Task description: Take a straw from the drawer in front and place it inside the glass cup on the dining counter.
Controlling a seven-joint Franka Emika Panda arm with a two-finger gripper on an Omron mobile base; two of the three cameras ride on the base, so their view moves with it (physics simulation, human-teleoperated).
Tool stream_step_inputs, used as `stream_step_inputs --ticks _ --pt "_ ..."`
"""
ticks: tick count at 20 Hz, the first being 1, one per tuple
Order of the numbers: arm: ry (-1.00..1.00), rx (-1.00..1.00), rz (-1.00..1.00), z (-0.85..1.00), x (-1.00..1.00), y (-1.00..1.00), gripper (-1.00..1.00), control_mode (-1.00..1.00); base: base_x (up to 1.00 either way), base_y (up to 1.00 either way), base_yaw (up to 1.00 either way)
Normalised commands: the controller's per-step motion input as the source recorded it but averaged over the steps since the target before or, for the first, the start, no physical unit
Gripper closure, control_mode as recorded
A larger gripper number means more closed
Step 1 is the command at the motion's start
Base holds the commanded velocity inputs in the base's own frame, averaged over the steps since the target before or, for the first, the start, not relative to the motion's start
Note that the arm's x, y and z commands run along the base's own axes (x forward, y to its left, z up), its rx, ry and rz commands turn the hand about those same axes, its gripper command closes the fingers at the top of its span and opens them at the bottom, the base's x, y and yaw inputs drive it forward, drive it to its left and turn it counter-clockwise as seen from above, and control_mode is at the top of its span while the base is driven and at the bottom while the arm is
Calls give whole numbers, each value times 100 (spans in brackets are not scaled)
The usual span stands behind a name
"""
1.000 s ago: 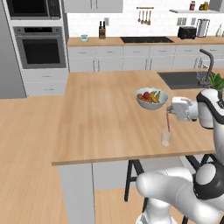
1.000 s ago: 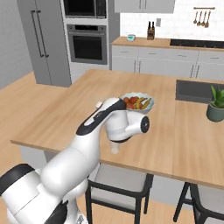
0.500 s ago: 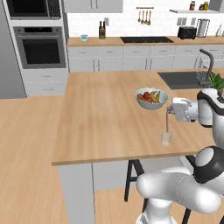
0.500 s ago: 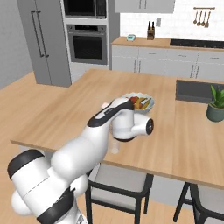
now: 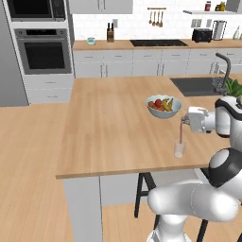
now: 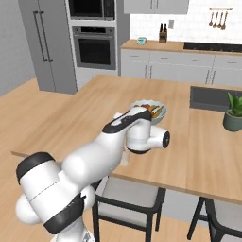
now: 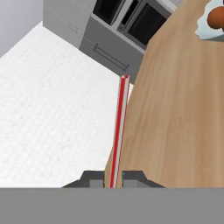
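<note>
My gripper (image 5: 184,121) hangs over the near right part of the dining counter (image 5: 108,132) and is shut on the straw (image 5: 181,132). The straw is thin and red and points straight down. Its lower end is at the mouth of the glass cup (image 5: 179,149), a small clear tumbler right below. In the hand view the straw (image 7: 119,131) runs up from between the fingertips (image 7: 131,177) of the gripper (image 7: 113,180), over the counter's (image 7: 183,113) edge. In the right base view my own arm covers most of the glass cup (image 6: 125,158). The drawer is out of view.
A grey-white fruit bowl (image 5: 163,107) stands just behind the glass. A sink (image 5: 196,85) with a tap and a potted plant (image 6: 233,116) lie further right. Stools stand under the counter's near edge. The oven and grey cabinets (image 7: 109,57) line the far wall.
The arm's lower links have swung round near the base. The gripper and straw have stayed almost still above the glass.
</note>
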Motion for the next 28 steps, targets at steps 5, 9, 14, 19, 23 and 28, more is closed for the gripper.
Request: stream_step_inputs --ticks 5,9,14,19,23,28 --pt "2 5 0 -6 18 0 100 -100 0 0 0" --pt "0 3 0 -4 2 0 100 -100 0 0 0" --pt "0 2 0 -1 0 -2 100 -100 0 0 0" --pt "0 0 0 0 0 -19 100 -100 0 0 0" --pt "0 0 0 -2 0 -17 100 -100 0 0 0" --pt "2 0 0 -15 0 -1 100 -100 0 0 0"
